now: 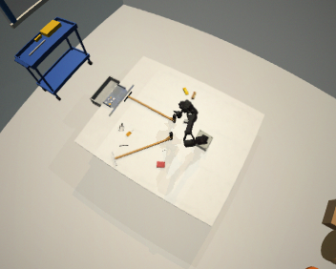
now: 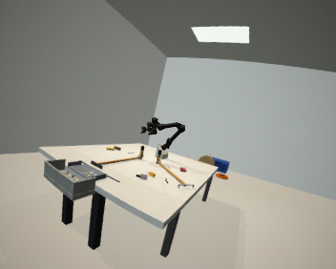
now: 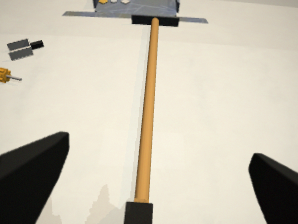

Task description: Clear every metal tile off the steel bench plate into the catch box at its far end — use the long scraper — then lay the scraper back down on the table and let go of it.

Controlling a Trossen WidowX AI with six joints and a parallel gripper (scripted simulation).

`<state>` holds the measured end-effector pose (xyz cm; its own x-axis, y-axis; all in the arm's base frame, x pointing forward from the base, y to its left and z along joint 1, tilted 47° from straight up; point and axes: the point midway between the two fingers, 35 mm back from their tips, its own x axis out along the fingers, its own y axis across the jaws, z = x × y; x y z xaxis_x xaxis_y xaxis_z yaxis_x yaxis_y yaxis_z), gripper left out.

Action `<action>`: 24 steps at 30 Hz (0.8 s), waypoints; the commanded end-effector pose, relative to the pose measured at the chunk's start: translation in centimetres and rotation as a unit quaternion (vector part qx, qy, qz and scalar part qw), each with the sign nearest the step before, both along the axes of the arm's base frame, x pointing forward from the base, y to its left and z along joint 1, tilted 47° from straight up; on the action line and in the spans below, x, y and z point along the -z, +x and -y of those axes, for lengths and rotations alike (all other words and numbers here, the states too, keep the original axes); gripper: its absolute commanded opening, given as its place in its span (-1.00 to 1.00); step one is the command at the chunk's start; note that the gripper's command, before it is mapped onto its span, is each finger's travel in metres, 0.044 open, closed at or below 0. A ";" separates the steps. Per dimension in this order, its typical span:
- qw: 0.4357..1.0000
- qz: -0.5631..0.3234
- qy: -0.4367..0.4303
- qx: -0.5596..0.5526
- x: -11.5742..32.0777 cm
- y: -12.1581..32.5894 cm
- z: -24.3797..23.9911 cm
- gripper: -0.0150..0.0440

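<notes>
At far left, beyond the bench plate point(image 1: 118, 94) point(image 2: 91, 168) point(image 3: 140, 9), the catch box point(image 1: 101, 91) point(image 2: 67, 185); small tiles point(image 1: 114, 98) point(image 2: 88, 176) point(image 3: 114, 1) apparently on the plate's far part, so perhaps short of cleared if left now. Next, the long scraper point(image 1: 151, 108) point(image 2: 119, 160) point(image 3: 148, 110), black head at the plate's near end, handle stretching across the table point(image 1: 218, 110) point(image 2: 132, 191) point(image 3: 215, 100) toward the claw point(image 1: 175, 114) point(image 2: 142, 130) point(image 3: 161, 151), released, fingers wide, grasping nothing. Could knock the grip if lowered off-centre, or catch the head on the plate's edge if pushed low. No readable brands, labels or writing.
</notes>
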<state>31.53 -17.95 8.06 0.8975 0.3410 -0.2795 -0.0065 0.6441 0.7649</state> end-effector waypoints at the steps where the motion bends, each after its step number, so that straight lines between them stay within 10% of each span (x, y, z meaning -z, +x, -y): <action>1: 0.999 0.027 -0.003 0.019 -2.0 -0.6 1.6 1.00; 24: 0.986 0.130 -0.026 0.099 -10.3 -6.8 8.1 1.00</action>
